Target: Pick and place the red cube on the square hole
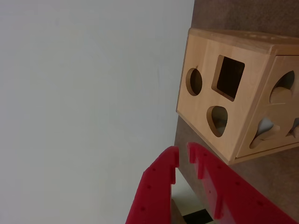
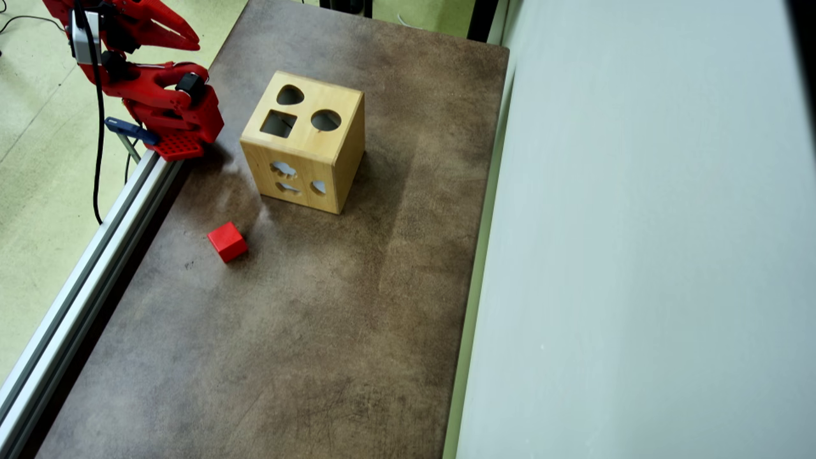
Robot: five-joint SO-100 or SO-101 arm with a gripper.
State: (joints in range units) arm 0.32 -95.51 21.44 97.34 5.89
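Fingers: red two-finger gripper (image 1: 183, 161) on the red plastic arm, tips nearly pressed together with a slim gap between them, pinching nothing, touching nothing.
Arm position: folded back at the tabletop's edge, at the upper left of the overhead view, beside the light wooden box with shape cutouts (image 2: 305, 141) and apart from it.
Red cube: small bright red block (image 2: 227, 241), resting on the brown mottled tabletop (image 2: 331, 319), near the box's lower-left corner in the overhead view, apart from it; absent from the wrist view.
Key relation: cube lies well apart from the fingers, farther along the tabletop's edge than the box; its faces sit skewed to that edge.
Square hole: dark square cutout (image 2: 278, 123) in the box's top face, beside the heart-shaped and round holes, empty.
Judgement: fingers must spread before any grasp.
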